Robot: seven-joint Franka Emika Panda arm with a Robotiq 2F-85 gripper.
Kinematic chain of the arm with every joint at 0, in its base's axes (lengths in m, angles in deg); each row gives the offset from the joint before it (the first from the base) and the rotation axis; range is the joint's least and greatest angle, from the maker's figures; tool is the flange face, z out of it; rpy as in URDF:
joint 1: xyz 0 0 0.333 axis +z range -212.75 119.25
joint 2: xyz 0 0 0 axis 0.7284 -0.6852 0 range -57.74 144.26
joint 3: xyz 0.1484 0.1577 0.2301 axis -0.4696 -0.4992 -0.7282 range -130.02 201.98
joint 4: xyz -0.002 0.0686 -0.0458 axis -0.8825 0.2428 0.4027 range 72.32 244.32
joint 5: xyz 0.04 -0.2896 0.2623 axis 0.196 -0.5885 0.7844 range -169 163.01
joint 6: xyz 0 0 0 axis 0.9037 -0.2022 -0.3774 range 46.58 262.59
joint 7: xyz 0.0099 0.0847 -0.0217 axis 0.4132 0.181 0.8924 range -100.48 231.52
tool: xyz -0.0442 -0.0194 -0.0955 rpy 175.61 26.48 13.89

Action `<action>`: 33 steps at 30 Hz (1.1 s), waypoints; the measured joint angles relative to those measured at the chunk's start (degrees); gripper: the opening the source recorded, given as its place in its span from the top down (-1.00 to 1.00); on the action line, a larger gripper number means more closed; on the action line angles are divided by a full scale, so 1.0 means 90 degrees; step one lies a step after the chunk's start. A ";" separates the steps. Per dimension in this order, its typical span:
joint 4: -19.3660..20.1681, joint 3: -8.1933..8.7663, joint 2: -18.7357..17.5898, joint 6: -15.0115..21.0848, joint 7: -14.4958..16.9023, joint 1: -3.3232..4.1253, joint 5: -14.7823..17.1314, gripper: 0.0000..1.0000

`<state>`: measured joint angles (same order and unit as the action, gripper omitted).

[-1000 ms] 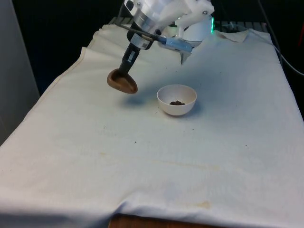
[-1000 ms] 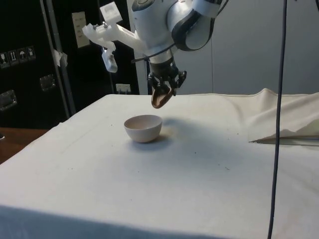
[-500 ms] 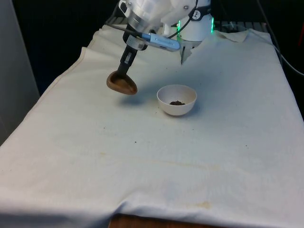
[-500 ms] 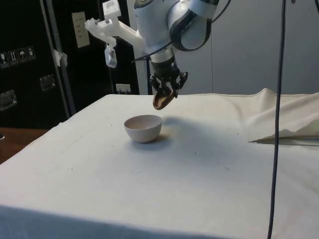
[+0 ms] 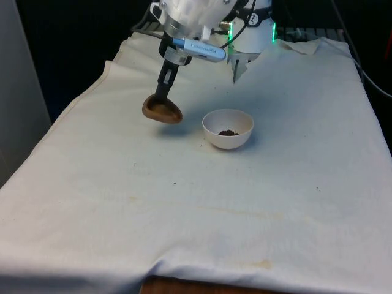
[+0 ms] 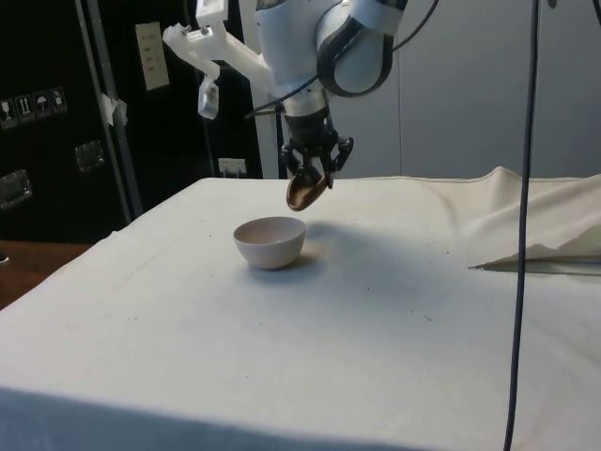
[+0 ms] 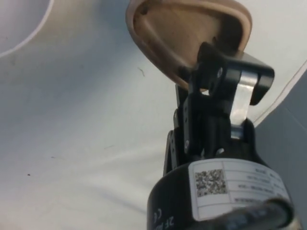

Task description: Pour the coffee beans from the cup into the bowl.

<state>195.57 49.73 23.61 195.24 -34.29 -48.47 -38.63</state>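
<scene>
A white cloth (image 5: 202, 214) is covering the desk, lying wrinkled and faintly stained toward the near edge, with a few dark specks scattered across it. Farther in, a small round white bowl (image 5: 228, 128) is sitting on the cloth, smooth and glossy, with a little heap of dark coffee beans (image 5: 228, 132) resting at its bottom. Just beside the bowl, toward the front view's left, a brown cup (image 5: 162, 110) is hanging above the cloth, tilted over on its side; its inside is looking smooth and tan in the wrist view (image 7: 187, 33). The black end effector (image 5: 163, 98) is clenching the cup by its rim, reaching down from the white arm (image 5: 196, 18). In the side view, dark cabinets (image 6: 56, 113) are standing behind the desk and a fold of cloth (image 6: 535, 221) is bunching up at the far side.
</scene>
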 measured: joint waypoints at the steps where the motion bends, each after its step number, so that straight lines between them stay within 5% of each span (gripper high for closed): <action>1: 0.0000 0.0000 0.0000 0.0013 0.0057 0.0000 0.0038 0.89; 33: 0.0045 -0.0032 -0.0006 0.0325 0.1534 0.0006 0.0726 0.89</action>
<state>195.97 49.45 23.55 198.16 -20.48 -48.41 -32.10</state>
